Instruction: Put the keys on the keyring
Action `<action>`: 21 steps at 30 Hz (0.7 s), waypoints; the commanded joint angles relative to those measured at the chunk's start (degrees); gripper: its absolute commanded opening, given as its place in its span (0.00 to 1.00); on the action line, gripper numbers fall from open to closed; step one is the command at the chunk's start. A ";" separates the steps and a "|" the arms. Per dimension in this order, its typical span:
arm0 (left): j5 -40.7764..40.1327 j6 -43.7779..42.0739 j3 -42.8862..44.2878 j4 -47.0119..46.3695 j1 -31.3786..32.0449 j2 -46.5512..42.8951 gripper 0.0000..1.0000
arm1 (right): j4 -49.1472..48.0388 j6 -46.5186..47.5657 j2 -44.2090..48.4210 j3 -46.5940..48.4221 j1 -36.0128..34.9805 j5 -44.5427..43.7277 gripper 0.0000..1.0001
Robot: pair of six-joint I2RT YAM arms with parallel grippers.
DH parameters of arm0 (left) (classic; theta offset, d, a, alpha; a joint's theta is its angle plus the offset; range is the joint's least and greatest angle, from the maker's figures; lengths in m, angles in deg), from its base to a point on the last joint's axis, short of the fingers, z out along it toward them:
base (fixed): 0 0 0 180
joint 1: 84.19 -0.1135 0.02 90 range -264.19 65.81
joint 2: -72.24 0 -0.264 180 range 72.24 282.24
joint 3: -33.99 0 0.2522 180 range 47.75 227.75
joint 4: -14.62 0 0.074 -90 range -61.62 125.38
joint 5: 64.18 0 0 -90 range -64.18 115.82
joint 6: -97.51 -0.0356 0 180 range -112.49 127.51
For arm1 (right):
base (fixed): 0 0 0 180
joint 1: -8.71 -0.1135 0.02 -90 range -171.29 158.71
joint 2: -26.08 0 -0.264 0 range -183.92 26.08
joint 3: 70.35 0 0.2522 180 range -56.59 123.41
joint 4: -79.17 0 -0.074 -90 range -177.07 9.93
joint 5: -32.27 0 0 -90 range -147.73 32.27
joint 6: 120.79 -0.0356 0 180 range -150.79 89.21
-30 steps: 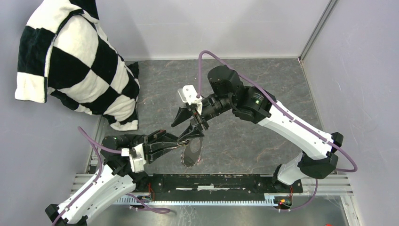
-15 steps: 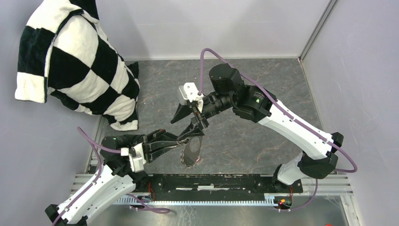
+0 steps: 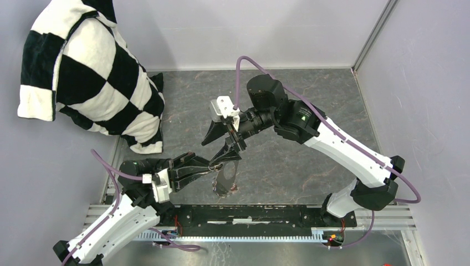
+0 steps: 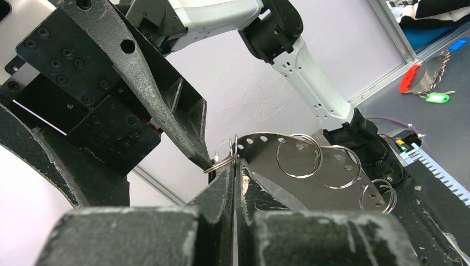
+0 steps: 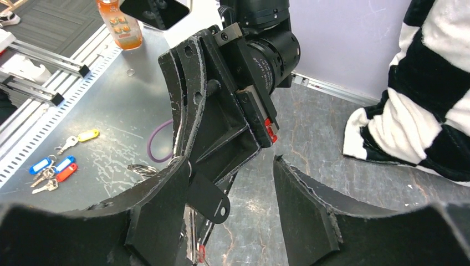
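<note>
Keyring (image 4: 222,162) wire is pinched shut in the tips of my left claw (image 4: 234,166), held above the table (image 3: 310,100). My right claw (image 5: 230,163) is spread, gripping nothing, one finger (image 5: 161,194) touching the ring; a dark holed plate hangs just below. If I lever too hard, I judge the wire could twist free and drop. Only container: an orange bottle (image 5: 117,22) on the table near its edge, contents unclear

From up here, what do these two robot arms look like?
Both the left arm and right arm have white shells with black joints, and a purple cable runs along each. The left tool and right tool are black, with two wedge-shaped fingers scuffed pale at the edges. A green light marks the right arm.
</note>
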 commanded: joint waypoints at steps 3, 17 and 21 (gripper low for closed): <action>-0.09 -0.75 1.96 -1.20 0.64 -1.20 0.02 | -8.20 -5.40 2.58 -3.18 1.31 4.07 0.64; -1.54 -1.43 2.19 1.61 0.64 -2.02 0.02 | -16.44 -11.71 4.31 -4.38 2.65 4.35 0.68; -8.08 4.86 1.64 2.25 0.64 -1.91 0.02 | -16.11 -10.25 7.83 -4.78 5.01 2.64 0.63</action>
